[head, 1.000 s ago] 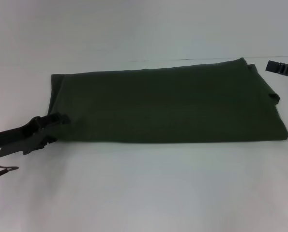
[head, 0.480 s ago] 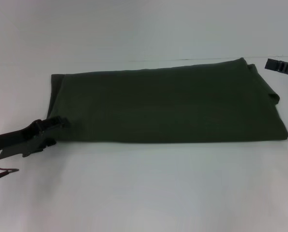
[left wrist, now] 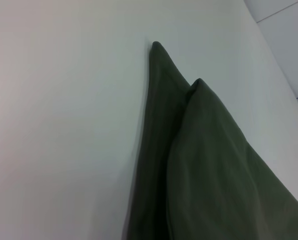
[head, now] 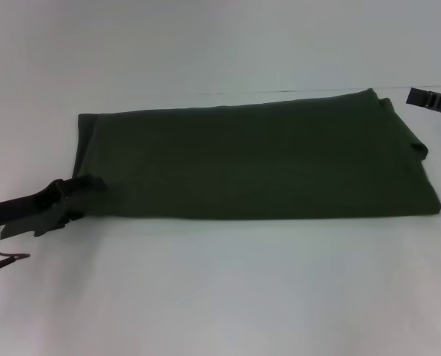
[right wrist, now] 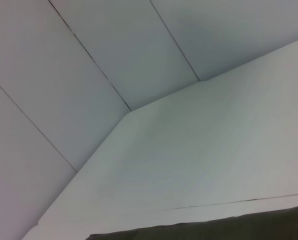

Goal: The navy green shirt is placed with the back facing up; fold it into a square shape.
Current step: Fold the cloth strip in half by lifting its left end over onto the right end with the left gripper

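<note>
The navy green shirt (head: 257, 159) lies plain side up on the white table (head: 220, 297), folded into a long flat band running left to right. My left gripper (head: 88, 187) is low at the band's near left corner, touching its edge. The left wrist view shows the band's far left corner close up, with two folded layers of the shirt (left wrist: 209, 165). My right gripper (head: 432, 100) hangs at the far right, just beyond the shirt's far right corner and apart from it. The right wrist view shows only a strip of the shirt (right wrist: 214, 227).
A thin seam line (head: 316, 90) crosses the table behind the shirt. Pale wall panels (right wrist: 113, 55) stand beyond the table's far edge. A small wire (head: 5, 259) hangs under my left arm.
My left gripper has shifted only slightly at the shirt's near left corner. The shirt and the right gripper have not moved.
</note>
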`<state>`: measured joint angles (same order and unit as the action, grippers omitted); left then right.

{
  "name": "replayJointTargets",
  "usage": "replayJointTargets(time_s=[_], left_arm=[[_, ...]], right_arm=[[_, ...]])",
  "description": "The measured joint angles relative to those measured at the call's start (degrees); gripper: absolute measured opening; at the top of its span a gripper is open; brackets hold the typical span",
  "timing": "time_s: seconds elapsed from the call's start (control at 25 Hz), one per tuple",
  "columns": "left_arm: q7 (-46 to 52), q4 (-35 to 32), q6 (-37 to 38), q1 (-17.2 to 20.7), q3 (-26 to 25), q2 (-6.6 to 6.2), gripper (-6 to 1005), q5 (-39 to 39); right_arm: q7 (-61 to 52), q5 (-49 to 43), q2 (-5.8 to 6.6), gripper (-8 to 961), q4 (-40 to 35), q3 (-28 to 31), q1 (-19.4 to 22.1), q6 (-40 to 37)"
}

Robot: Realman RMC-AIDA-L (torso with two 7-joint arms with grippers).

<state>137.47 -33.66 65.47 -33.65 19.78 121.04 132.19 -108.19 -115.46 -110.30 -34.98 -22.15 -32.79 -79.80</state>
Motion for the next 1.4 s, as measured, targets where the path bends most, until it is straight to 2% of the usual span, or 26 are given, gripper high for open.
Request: replayJointTargets(time_s=[0.76, 1.32, 1.4], left_arm=[[-0.1, 0.0, -1.2, -1.5, 1.4, -0.29, 843, 0.0], [-3.2, -0.3, -1.7, -1.2, 2.9, -0.28, 727, 0.0], [-3.4, -0.4, -1.8, -1.2, 3.0, -0.28, 654, 0.0]], right_arm=[[0.0, 0.6, 0.12, 841, 0.0, 0.0, 0.2, 0.0], [0.0, 0.7, 0.35, 841, 0.0, 0.0, 0.3, 0.1], [0.0, 0.7, 0.35, 841, 0.0, 0.0, 0.2, 0.1]])
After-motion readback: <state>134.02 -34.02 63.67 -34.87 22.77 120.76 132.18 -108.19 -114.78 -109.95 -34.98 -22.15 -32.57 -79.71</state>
